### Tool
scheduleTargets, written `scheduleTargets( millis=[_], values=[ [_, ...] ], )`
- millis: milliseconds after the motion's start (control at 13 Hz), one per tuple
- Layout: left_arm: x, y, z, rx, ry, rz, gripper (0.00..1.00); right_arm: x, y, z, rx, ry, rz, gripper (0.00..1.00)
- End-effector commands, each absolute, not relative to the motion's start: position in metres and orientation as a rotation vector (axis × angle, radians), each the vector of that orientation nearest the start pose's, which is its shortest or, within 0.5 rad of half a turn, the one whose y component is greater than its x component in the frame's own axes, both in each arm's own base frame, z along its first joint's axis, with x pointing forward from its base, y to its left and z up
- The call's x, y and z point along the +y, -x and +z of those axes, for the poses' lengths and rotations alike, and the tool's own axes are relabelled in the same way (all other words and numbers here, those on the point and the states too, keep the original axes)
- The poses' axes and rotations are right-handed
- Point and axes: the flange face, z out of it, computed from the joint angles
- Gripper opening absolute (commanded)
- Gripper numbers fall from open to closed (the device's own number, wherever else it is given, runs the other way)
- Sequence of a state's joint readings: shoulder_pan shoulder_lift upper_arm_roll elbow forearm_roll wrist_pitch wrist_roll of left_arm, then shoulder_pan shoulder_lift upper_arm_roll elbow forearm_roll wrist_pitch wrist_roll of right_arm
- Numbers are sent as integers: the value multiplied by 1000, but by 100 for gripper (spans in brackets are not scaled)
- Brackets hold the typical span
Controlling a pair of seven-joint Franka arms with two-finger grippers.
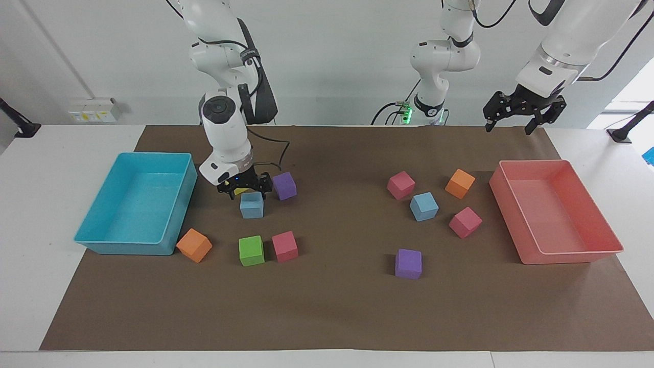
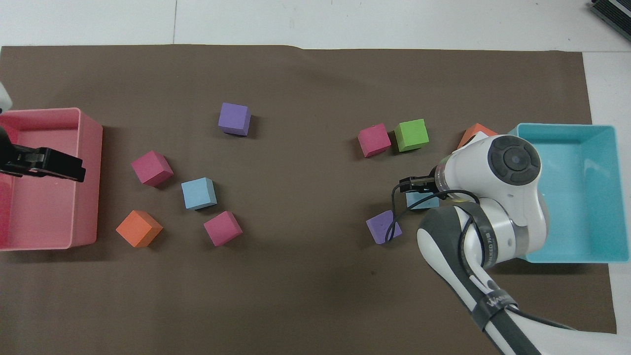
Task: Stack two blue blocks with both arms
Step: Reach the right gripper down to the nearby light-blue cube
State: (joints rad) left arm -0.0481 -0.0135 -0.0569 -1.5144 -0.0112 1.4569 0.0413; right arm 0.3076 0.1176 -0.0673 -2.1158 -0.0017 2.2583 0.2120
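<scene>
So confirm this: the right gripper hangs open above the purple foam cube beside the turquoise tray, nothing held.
Wrong cube. The facing view shows the right gripper open, holding nothing, above the light blue foam cube; the purple foam cube sits beside it, untouched, toward the left arm's end.
</scene>
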Motion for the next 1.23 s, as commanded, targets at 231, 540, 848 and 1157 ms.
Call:
scheduleTargets(
  millis=[231, 540, 848, 1157],
  values=[
    [-56, -532, 649, 223, 3151, 66, 100, 122, -539, 326, -181, 3124, -44, 100],
    [-56, -533, 648, 223, 3151, 69, 100, 123, -539, 298, -171, 3127, -47, 100],
    [-56, -532, 649, 223, 3151, 66, 100, 121, -536, 288, -181, 3130, -26, 100],
    [-56, -532, 649, 223, 3151, 66, 100, 120, -536, 288, -188, 3131, -17, 38]
  ],
)
